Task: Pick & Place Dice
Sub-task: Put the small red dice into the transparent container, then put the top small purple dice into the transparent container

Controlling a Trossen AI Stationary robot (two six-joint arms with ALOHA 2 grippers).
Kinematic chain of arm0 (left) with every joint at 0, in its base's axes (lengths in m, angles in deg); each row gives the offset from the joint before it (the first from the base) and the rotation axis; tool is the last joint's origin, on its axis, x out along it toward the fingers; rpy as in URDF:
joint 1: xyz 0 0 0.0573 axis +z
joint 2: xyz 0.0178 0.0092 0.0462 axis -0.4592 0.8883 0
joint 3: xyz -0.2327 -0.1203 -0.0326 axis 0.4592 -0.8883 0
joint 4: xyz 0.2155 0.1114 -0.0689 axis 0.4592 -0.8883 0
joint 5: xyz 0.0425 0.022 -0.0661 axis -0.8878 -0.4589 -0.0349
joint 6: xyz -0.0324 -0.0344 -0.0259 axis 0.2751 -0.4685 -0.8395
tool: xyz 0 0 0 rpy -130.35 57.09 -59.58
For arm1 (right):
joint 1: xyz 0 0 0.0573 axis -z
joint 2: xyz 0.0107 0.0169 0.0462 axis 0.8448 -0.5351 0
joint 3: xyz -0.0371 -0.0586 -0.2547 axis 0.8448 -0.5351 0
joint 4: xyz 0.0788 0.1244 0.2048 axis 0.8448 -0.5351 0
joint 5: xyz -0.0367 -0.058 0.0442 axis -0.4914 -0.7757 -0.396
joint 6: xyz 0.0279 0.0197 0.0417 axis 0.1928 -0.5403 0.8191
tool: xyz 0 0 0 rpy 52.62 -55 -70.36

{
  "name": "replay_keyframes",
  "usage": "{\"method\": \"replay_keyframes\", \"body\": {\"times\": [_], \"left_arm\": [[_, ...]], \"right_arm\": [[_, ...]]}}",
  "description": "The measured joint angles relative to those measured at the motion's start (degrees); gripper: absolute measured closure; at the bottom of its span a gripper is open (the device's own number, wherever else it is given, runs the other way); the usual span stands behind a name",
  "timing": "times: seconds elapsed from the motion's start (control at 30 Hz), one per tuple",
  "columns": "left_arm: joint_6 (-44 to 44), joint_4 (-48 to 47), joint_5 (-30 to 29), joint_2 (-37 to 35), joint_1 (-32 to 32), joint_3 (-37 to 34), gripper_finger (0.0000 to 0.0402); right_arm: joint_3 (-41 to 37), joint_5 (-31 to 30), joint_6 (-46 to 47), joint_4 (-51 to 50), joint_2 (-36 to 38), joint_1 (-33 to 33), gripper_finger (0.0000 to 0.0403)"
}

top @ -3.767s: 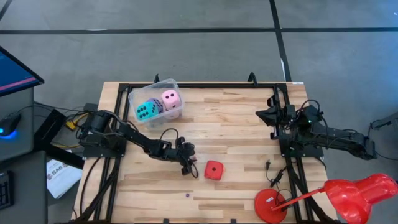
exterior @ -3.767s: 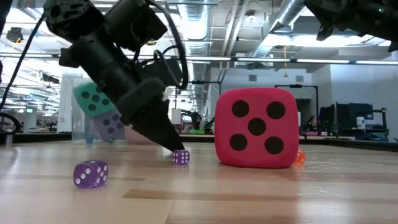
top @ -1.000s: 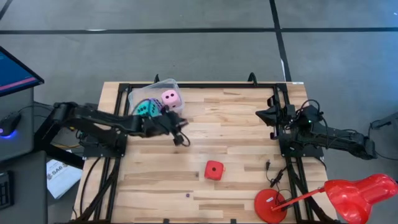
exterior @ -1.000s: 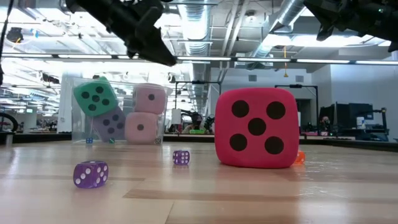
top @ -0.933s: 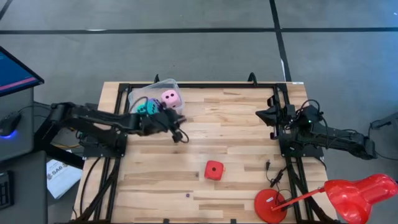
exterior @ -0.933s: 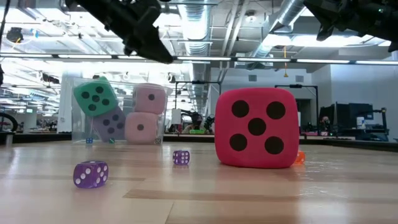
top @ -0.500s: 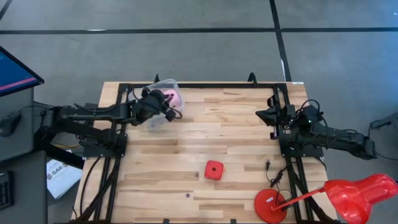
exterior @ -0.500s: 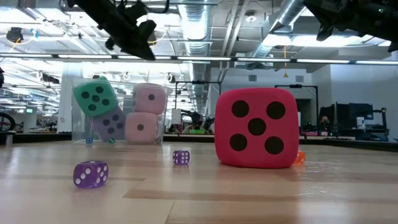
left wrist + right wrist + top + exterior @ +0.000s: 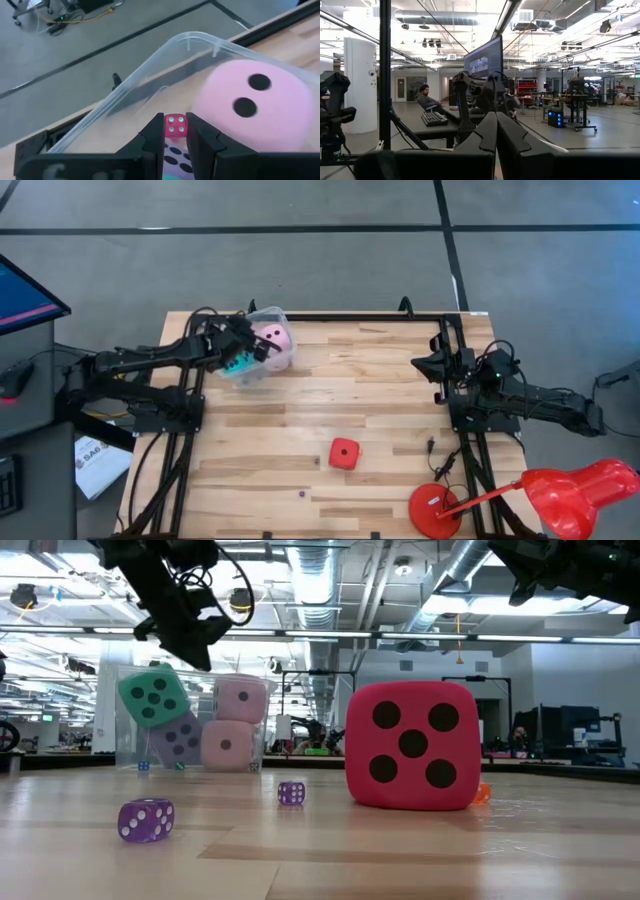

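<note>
No readable text anywhere: the paper sheet (image 9: 98, 463) left of the bench (image 9: 380, 410) has print I can't resolve, and the dice carry only pips. My left end effector (image 9: 175, 131) is nearly closed, pinching a tiny pink die (image 9: 175, 125) between the fingertips, held above the clear tub (image 9: 262, 316) at the bench's far-left corner. In the tub: a pale pink die (image 9: 274, 342) on top, a cyan die (image 9: 238, 364) partly under my wrist; low view shows a second pale pink die (image 9: 226, 745) and a violet-blue die (image 9: 178, 738) below. The tub rim and top pink die sit right in front of my fingers. Red die (image 9: 344, 452) is out on the bench, well apart from the tub. Two small purple dice (image 9: 146, 819) (image 9: 291, 793) on the bench near the low camera. Right end effector (image 9: 496, 125) fully closed, holding nothing, parked at the right edge. Red lamp (image 9: 560, 495) at the near-right corner.
</note>
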Motion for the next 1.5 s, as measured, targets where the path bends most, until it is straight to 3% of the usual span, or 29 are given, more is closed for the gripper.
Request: {"method": "replay_keyframes", "body": {"times": [0.23, 0.9, 1.5], "left_arm": [[-4.50, 0.01, 0.02, 0.00, 0.71, 0.00, 0.0338], [-1.11, -0.06, 0.98, 0.00, 0.64, 0.00, 0.0212], [-1.07, 1.18, 2.14, 0.00, 0.25, 0.00, 0.0224]], "right_arm": [[0.01, 0.00, 0.00, -0.01, 0.01, 0.00, 0.0403], [0.00, 0.00, 0.00, -0.01, 0.02, 0.00, 0.0403], [0.00, 0.00, -0.02, -0.01, 0.00, 0.00, 0.0403]]}}
